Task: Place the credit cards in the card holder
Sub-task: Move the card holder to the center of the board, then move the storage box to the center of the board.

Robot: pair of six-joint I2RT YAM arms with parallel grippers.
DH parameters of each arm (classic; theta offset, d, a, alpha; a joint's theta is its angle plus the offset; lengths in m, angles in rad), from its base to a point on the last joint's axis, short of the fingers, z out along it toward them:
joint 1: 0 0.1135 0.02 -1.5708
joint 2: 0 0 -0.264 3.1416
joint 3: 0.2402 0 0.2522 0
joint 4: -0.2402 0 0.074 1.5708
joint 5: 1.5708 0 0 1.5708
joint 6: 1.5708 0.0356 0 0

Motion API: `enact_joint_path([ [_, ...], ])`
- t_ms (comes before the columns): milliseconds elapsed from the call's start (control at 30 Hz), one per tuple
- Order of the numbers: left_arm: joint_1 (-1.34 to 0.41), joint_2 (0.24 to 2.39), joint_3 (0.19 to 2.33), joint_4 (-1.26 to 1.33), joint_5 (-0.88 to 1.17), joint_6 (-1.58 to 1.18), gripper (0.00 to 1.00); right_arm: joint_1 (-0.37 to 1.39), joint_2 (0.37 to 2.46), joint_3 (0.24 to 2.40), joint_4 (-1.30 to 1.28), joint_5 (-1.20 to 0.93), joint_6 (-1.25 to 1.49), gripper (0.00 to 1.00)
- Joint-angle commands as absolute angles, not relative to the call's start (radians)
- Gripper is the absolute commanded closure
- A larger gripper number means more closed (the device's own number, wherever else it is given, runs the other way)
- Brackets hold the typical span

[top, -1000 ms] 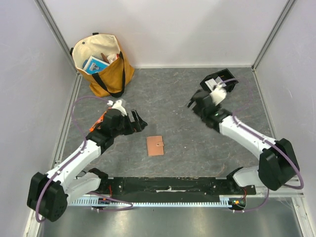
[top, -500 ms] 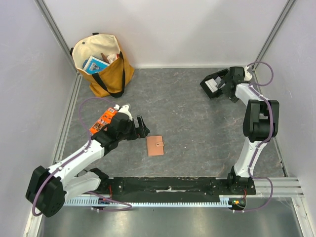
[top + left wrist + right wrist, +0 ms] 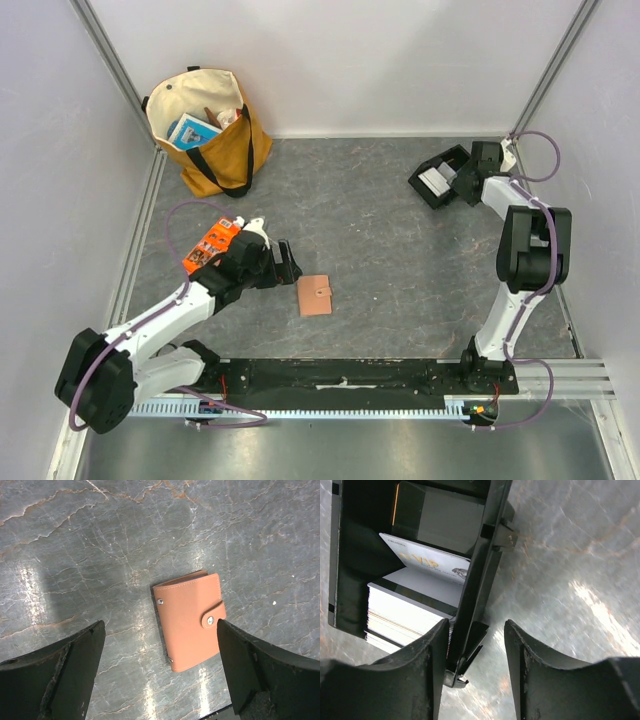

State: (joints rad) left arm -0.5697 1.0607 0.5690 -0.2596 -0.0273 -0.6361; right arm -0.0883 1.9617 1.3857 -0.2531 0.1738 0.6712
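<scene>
Tan card holder (image 3: 189, 621) — closed, flat, snap-tabbed

White-and-black arms (image 3: 160, 315), seemingly purple cables (image 3: 170, 214)

Yellow tote bag (image 3: 205, 135) far left, orange packet (image 3: 207, 246) nearer, black tray (image 3: 447, 160) far right.

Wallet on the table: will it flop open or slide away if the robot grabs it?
The wallet probably stays shut, since its snap tab looks fastened. It lies flat and thin on the shiny table, so it may slide when pushed. It looks soft like leather, so it might bend a little.
</scene>
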Motion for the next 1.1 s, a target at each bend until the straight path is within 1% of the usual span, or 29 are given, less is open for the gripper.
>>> enact_joint_path([
  [0,-0.574,1.098,0.609,-0.227,-0.022,-0.607,0.03,-0.092,1.846,1.251,-0.308,0.161,0.67,0.48],
  [167,-0.578,1.121,0.598,-0.216,-0.006,-0.606,0.03,-0.074,1.711,1.097,-0.305,0.137,0.704,0.49],
  [300,-0.58,1.118,0.574,-0.213,-0.005,-0.612,0.03,-0.025,1.577,0.939,-0.285,0.121,0.744,0.49],
  [533,-0.598,1.114,0.52,-0.192,0.018,-0.633,0.04,0.168,1.418,0.763,-0.244,0.153,0.862,0.48],
  [667,-0.603,1.114,0.497,-0.176,0.026,-0.646,0.04,0.274,1.393,0.721,-0.221,0.166,0.933,0.48],
  [867,-0.617,1.115,0.486,-0.169,0.026,-0.65,0.05,0.396,1.399,0.71,-0.218,0.186,0.959,0.51],
  [1000,-0.624,1.123,0.485,-0.163,0.029,-0.649,0.05,0.44,1.396,0.703,-0.222,0.207,0.945,0.53],
  [1067,-0.626,1.13,0.482,-0.153,0.037,-0.644,0.04,0.442,1.39,0.701,-0.222,0.199,0.921,0.52],
])
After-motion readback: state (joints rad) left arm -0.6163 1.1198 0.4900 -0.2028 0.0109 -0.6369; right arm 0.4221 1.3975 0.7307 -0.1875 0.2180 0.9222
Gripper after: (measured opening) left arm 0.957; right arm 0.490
